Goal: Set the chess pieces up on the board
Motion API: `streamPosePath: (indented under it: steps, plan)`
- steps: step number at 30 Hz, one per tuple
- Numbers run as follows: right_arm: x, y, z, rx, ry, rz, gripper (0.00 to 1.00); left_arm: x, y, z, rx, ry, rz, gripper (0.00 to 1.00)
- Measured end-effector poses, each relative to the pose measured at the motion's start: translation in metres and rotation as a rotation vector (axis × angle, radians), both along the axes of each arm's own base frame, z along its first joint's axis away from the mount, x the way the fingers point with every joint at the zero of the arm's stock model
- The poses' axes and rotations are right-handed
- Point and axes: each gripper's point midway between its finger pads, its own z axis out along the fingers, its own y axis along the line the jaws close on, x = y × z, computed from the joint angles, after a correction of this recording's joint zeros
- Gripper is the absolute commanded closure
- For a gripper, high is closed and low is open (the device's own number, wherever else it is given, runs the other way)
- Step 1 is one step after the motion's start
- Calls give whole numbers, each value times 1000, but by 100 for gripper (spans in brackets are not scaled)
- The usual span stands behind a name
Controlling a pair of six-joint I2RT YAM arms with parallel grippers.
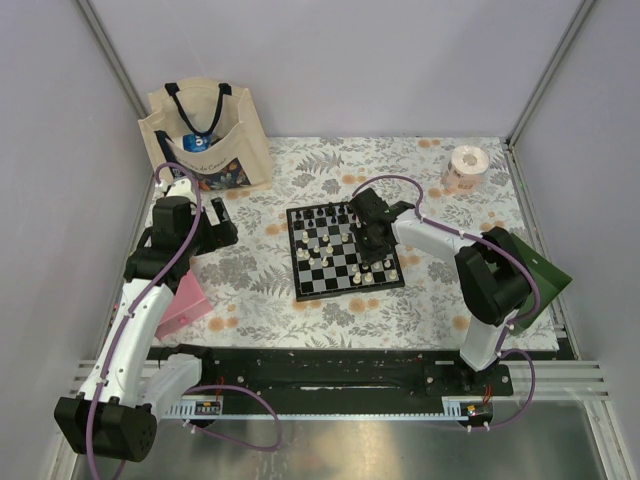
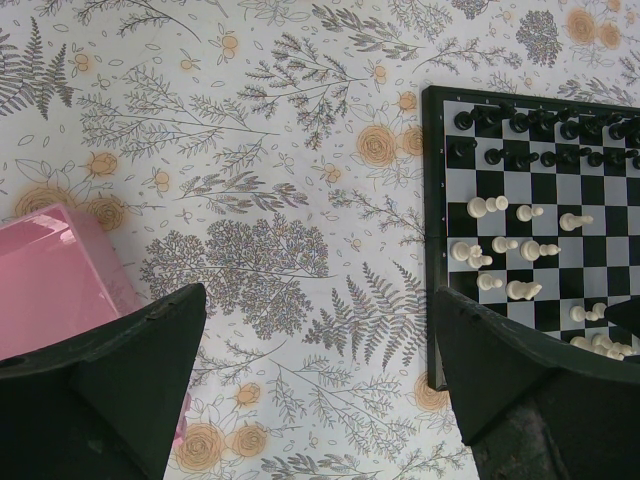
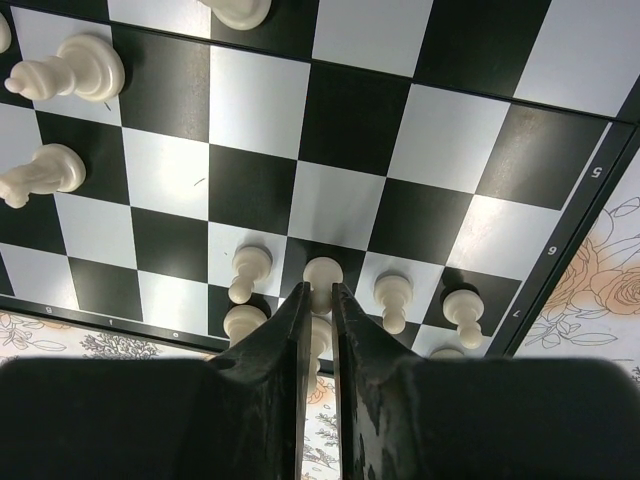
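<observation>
The right gripper (image 3: 320,300) is drawn in to a narrow slit, and its fingers (image 3: 290,330) appear to pinch a white pawn (image 3: 322,271). The pawn's round base shows just past the tips and its stem runs back between the pads. It stands on the board (image 3: 250,185) in the row nearest the fingers, with other pawns close on either side (image 3: 250,265) (image 3: 393,292). A few larger white chess pieces (image 3: 65,70) stand upright, well beyond the tips and off to the left. The pawn should be very light and rigid, with smooth, rounded plastic that could squirt out of a pinch (a tapered stem gives the pads little flat surface). I would judge the best hold to be low on the stem, under the head, so the collar stops it sliding. Only gentle force should be needed, and the lift ought to go straight up so the neighbours are not knocked. The left gripper (image 2: 318,295) is spread wide and holds nothing. It hangs over the flowered tablecloth (image 2: 250,200), with the board's edge beside its right finger and a pink box (image 2: 50,270) beside its left.
</observation>
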Motion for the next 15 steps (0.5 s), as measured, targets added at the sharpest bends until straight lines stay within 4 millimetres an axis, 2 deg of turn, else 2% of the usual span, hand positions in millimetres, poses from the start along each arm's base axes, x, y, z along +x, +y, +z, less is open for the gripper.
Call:
streamPosePath:
  steps: [15]
  plan:
    - [-1,0,0,2,3,1,84,0,0,0,0,0,0,1]
